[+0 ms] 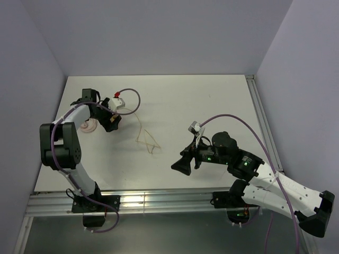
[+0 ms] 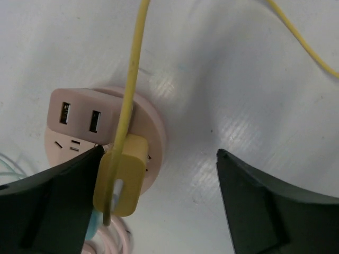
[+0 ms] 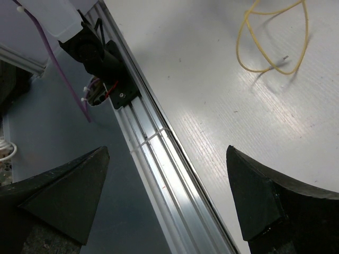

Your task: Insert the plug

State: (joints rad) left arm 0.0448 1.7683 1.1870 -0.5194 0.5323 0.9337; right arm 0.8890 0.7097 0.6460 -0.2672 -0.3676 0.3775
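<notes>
Yellow plug point(image 2: 121, 177) sits on the pink round socket hub point(image 2: 154, 129), just below its USB block point(image 2: 79, 114). Left pincer point(image 2: 160, 153) is released, fingers wide either side of the plug and gripping nothing. Right pincer point(image 3: 167, 153) is also released and empty, well away from the hub. I'd say insertion is approx done, but I can't tell if it's fully seated. Next move: lift clear w/o snagging the yellow cable point(image 2: 132, 69).

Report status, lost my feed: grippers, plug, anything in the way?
Left gripper open around yellow plug. Plug looks seated in pink socket. Right gripper open, empty. Yellow cable runs over socket.
</notes>
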